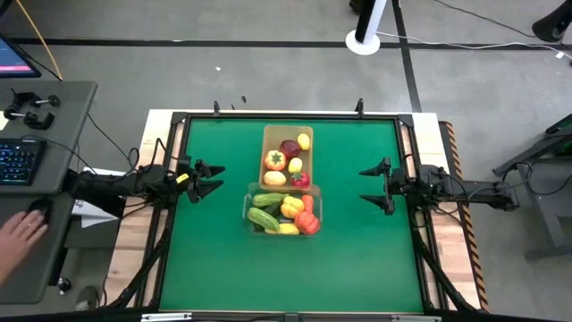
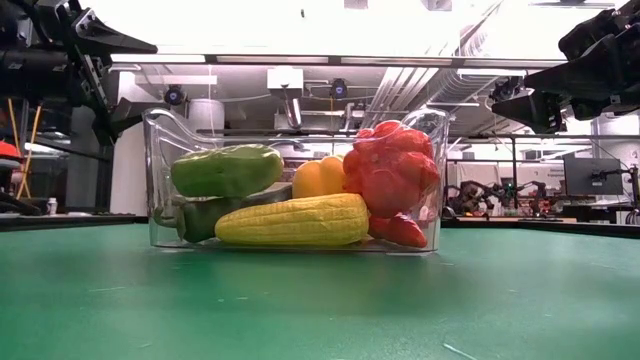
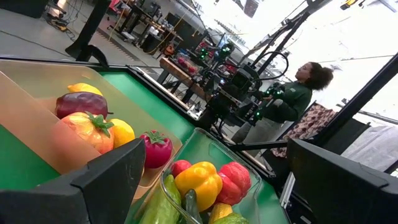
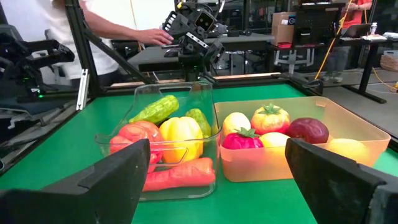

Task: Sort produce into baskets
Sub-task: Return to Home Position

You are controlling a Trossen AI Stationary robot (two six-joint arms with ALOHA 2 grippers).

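Note:
The tan basket (image 1: 305, 136) stands at the middle far part of the green table and holds several fruits: a dark red one (image 1: 290, 148), an orange tomato (image 1: 275, 161), lemons and a red piece. The clear basket (image 1: 248, 207), touching its near end, holds green cucumbers (image 1: 264, 217), a yellow pepper (image 1: 291, 208), red pieces and a yellow corn cob (image 2: 292, 222). My left gripper (image 1: 212, 180) waits open at the table's left edge. My right gripper (image 1: 373, 185) waits open at the right edge. Both are level, above the table, apart from the baskets.
A person's hand (image 1: 20, 234) rests on a desk left of the table, beside a keyboard (image 1: 18, 161). Another person (image 3: 289, 102) stands beyond the table's right side. Bare green mat (image 1: 295, 268) lies near, left and right of the baskets.

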